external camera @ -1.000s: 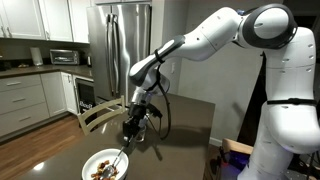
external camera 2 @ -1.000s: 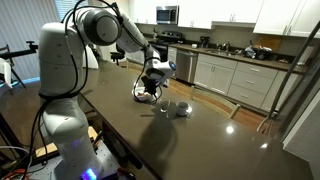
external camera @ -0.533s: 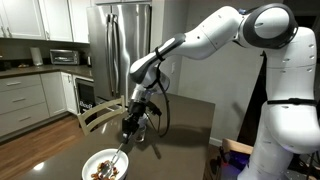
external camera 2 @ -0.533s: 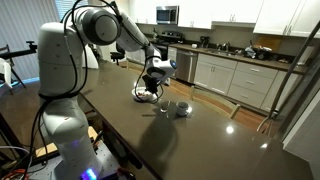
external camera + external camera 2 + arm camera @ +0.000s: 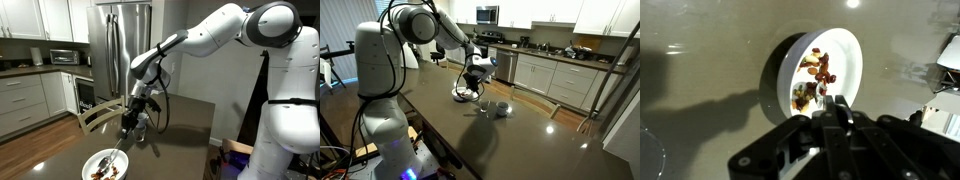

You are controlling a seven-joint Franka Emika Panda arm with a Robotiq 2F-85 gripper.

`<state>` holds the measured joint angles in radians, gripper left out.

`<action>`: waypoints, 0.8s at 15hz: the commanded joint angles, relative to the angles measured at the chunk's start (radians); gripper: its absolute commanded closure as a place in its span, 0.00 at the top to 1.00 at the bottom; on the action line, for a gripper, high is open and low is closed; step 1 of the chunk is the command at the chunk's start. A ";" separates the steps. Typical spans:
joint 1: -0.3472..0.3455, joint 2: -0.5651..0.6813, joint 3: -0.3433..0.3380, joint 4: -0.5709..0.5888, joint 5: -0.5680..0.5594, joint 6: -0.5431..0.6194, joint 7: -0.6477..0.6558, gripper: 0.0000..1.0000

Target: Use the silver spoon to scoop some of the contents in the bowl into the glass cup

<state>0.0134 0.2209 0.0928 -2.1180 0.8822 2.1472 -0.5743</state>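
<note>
The white bowl [image 5: 104, 166] sits at the near end of the dark table, with brown chunky contents [image 5: 101, 172] in it. My gripper [image 5: 130, 122] hangs above it, shut on the handle of the silver spoon [image 5: 119, 154], which slants down into the bowl. In the other exterior view the gripper [image 5: 470, 76] is over the bowl [image 5: 466, 96], and the glass cup [image 5: 500, 110] stands apart beside it. In the wrist view the gripper [image 5: 834, 105] points at the bowl [image 5: 840, 45] and the contents [image 5: 816, 72]; the fingers hide most of the spoon.
The dark table [image 5: 520, 140] stretches away from the bowl. A wooden chair back [image 5: 95, 115] stands at the table's edge near the bowl. Kitchen counters [image 5: 555, 60] and a steel fridge [image 5: 118, 40] lie beyond.
The gripper and spoon have shifted only slightly over the bowl. The bowl and the cup have not moved.
</note>
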 commanded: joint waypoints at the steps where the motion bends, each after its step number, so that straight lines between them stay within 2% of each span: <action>1: -0.014 -0.024 -0.004 0.006 0.019 -0.037 -0.034 0.04; 12: -0.015 -0.037 -0.019 0.005 0.012 -0.031 -0.029 0.04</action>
<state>0.0134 0.2056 0.0764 -2.1121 0.8821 2.1468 -0.5779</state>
